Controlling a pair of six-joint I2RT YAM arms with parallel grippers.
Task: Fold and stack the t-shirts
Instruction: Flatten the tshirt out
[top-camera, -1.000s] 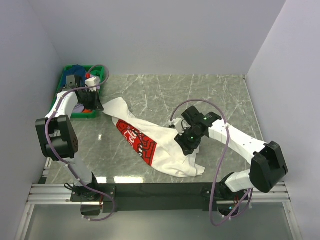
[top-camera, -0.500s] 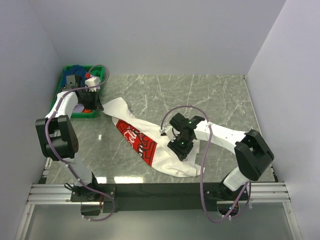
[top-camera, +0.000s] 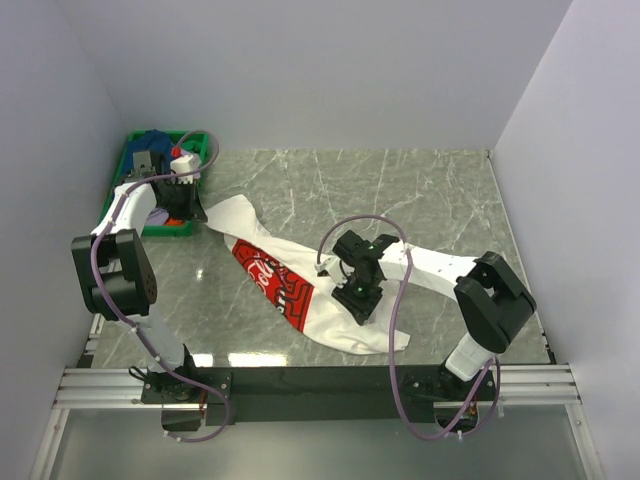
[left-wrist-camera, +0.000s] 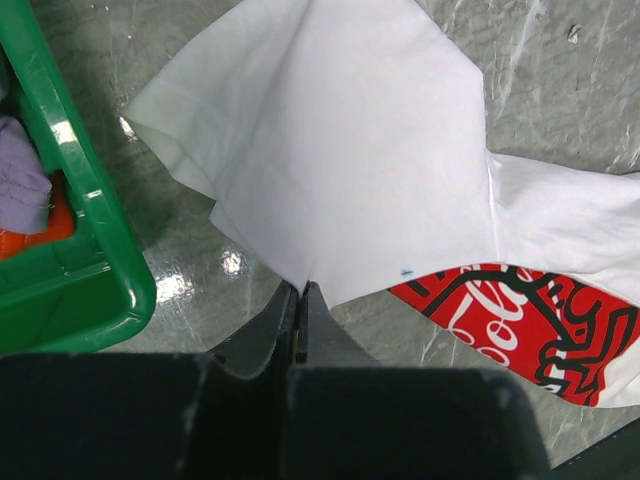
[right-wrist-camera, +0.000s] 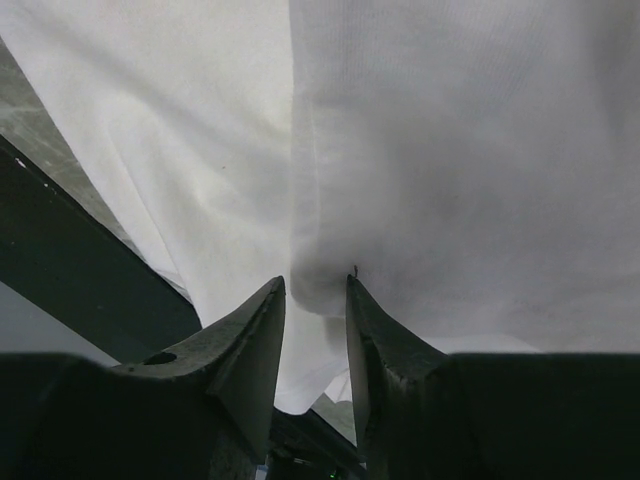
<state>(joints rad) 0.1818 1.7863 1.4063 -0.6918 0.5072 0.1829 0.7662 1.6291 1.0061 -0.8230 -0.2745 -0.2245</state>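
Note:
A large white t-shirt with a red print lies spread diagonally on the marble table. My left gripper is shut on its upper left edge beside the crate; in the left wrist view the left gripper pinches the hem of the white t-shirt. My right gripper is down on the shirt's lower right part. In the right wrist view the right gripper stands partly open astride a raised fold of the white t-shirt. A dark blue t-shirt, a lavender t-shirt and a red t-shirt lie in the crate.
A green plastic crate stands at the table's far left corner, its rim close to my left fingers. Grey walls close in the back and both sides. The dark front rail runs just beyond the shirt's near hem.
My right arm swung left and inward onto the shirt's lower right part, and its jaws narrowed around a fold. The left arm and its grip stayed put.

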